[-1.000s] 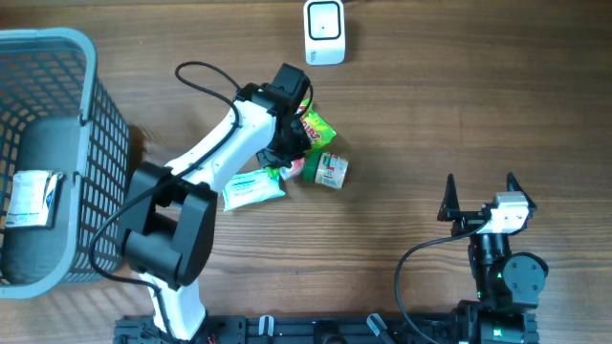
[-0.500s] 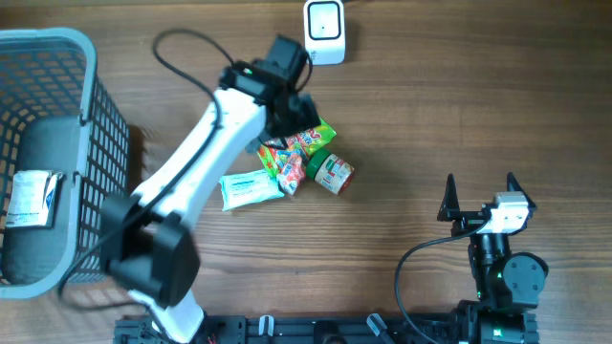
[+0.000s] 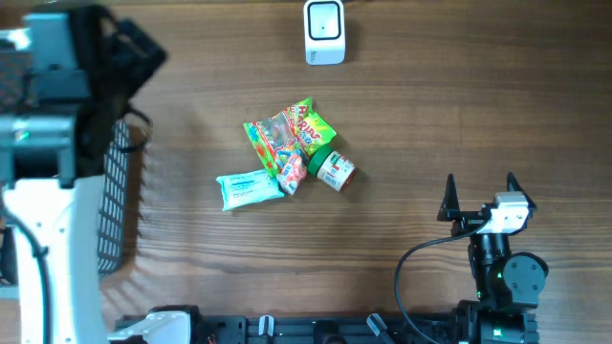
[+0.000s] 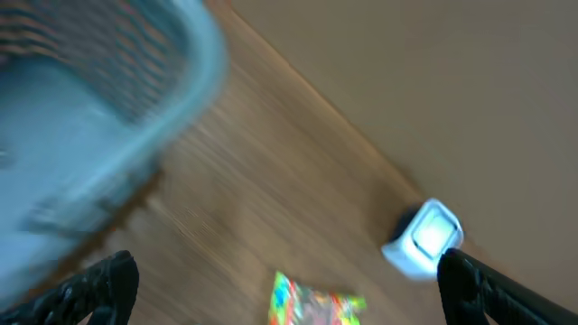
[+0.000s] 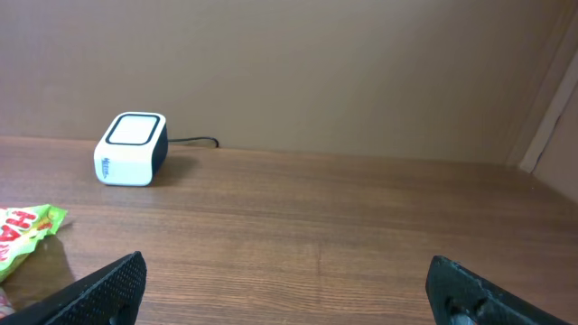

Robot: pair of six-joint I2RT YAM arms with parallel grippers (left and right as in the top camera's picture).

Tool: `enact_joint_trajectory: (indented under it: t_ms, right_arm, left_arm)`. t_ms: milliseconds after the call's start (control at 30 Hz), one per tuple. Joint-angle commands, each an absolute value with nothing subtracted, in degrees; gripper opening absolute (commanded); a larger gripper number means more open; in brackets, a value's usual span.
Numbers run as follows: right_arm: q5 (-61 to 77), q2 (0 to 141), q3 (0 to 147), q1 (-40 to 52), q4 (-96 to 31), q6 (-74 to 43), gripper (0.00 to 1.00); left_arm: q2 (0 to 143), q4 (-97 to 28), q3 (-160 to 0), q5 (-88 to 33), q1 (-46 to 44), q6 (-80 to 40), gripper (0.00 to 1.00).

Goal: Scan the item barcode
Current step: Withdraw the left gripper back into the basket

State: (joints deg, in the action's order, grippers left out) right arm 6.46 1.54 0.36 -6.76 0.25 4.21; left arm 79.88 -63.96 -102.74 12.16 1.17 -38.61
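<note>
The white barcode scanner (image 3: 324, 32) stands at the table's far edge, also seen as a blurred scanner (image 4: 424, 236) in the left wrist view and as the scanner (image 5: 132, 148) in the right wrist view. A colourful candy bag (image 3: 287, 129) lies mid-table with a green-lidded jar (image 3: 332, 169), a teal packet (image 3: 251, 187) and a small red packet (image 3: 292, 170). My left gripper (image 4: 293, 289) is open and empty, raised high at the left. My right gripper (image 3: 480, 186) rests open near the front right, holding nothing.
A grey-blue mesh basket (image 3: 120, 191) sits at the left edge, mostly hidden under my raised left arm (image 3: 48, 143); it shows blurred as the basket (image 4: 108, 117) in the left wrist view. A cable runs from the scanner's back.
My left gripper opened, left the pile of items, and its arm swung up and to the left over the basket. The candy bag stays on the table. The right arm has not moved.
</note>
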Motion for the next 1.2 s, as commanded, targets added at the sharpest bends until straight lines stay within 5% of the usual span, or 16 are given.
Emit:
enact_joint_trajectory:
  t_ms: [0,200,433,1167]
  right_arm:
    - [7.38,1.34,0.30,-6.55,0.51,4.51,1.00]
    - [7.38,1.34,0.30,-6.55,0.51,4.51,1.00]
    - [7.38,1.34,0.30,-6.55,0.51,4.51,1.00]
    - [7.38,1.34,0.30,-6.55,0.51,4.51,1.00]
  left_arm:
    - [79.07,-65.47,-103.20,12.91,12.95,-40.45,1.00]
    - [80.53,-71.11,-103.18,7.31,32.69,-50.43,1.00]
    - [87.15,-75.70,-103.13,5.08,44.14,-53.21,1.00]
    - [110.06,-78.15,-103.07,15.53,44.88,-51.07,1.00]
